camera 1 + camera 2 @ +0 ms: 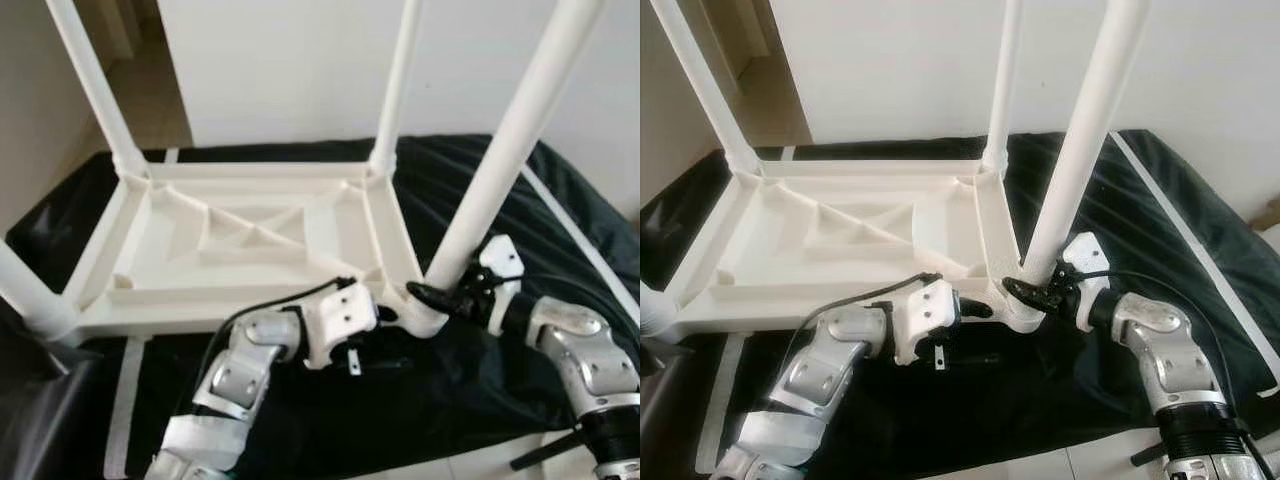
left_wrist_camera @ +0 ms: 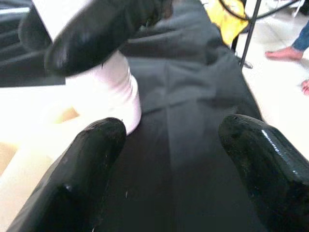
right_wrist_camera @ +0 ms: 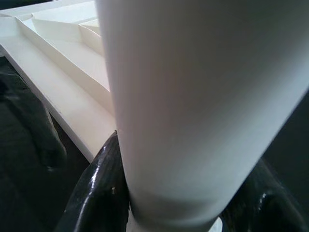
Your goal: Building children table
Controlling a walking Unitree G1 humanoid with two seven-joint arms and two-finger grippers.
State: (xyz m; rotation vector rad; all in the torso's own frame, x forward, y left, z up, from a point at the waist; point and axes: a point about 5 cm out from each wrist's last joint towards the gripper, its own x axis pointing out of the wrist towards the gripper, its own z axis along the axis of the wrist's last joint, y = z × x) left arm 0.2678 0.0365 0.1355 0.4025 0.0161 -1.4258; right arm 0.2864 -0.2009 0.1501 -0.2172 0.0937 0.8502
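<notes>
We saw the white plastic children's table top [image 1: 240, 235] lying upside down on a black cloth [image 1: 480, 400] that covered a work table, its ribbed underside facing up. Four white round plastic legs stood up from its corners: the far left leg [image 1: 95, 85], the far right leg [image 1: 400, 80], the near left leg [image 1: 25, 295] and the near right leg [image 1: 510, 150].

Our right gripper [image 1: 1035, 290] was at the foot of the near right leg, just above its corner socket [image 1: 425, 312]. In the right wrist view its two black fingers [image 3: 99, 193] were clamped around the leg, one on each side, touching it.

Our left gripper [image 2: 169, 164] sat low over the black cloth just beside the same corner, near the table's near edge. In the left wrist view its fingers [image 2: 84, 169] were spread apart with nothing between them but cloth, and the white socket stood just beyond one fingertip.

A person's bare foot [image 2: 285, 52] rested on the pale tiled floor [image 2: 280, 92] past the cloth's edge.
</notes>
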